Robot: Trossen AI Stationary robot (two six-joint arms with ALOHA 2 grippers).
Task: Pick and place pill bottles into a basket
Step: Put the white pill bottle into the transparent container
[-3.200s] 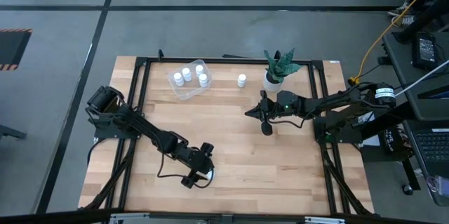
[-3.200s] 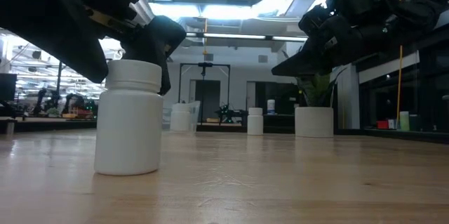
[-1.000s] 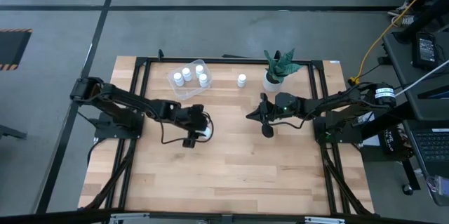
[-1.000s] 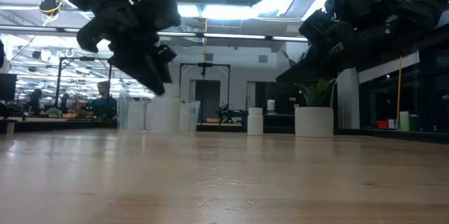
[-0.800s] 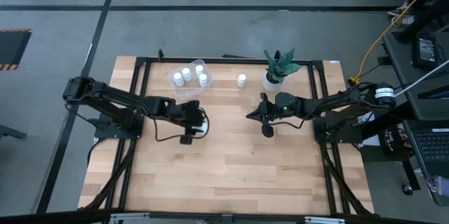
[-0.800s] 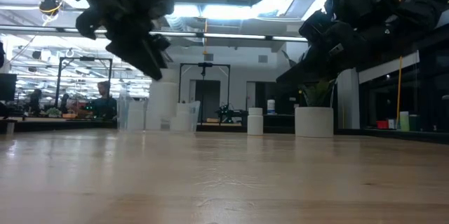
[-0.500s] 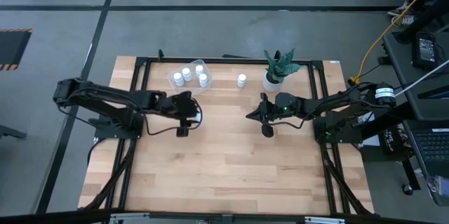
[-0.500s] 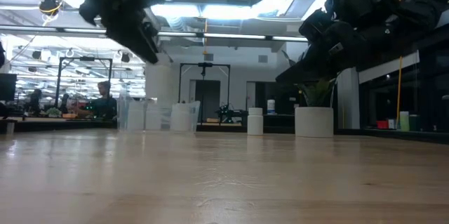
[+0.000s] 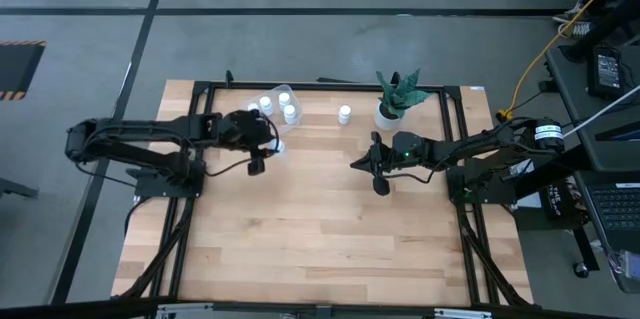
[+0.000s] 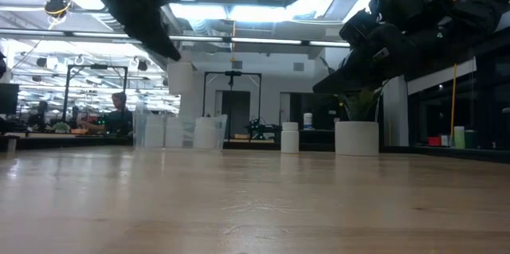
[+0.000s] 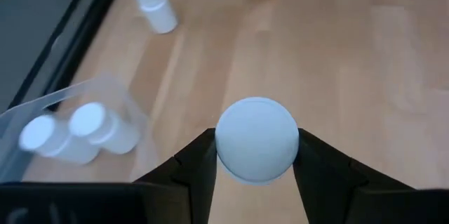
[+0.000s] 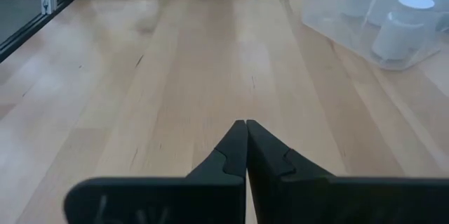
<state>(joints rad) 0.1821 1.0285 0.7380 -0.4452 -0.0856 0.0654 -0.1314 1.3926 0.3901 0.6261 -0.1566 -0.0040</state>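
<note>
The left gripper [image 11: 256, 155] clamps a white pill bottle [image 11: 257, 138] just beside the clear basket [image 9: 277, 122], which holds four bottles [image 12: 405, 26]. A sixth bottle [image 9: 344, 114] stands near the potted plant [image 9: 395, 99]. The right gripper [image 12: 245, 134] is closed, empty. No readable labels.

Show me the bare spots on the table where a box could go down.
The whole near half of the table, in front of both arms, is bare wood. So is the strip between the left gripper and the right gripper. The far edge is crowded: basket, loose bottle, plant pot.
</note>
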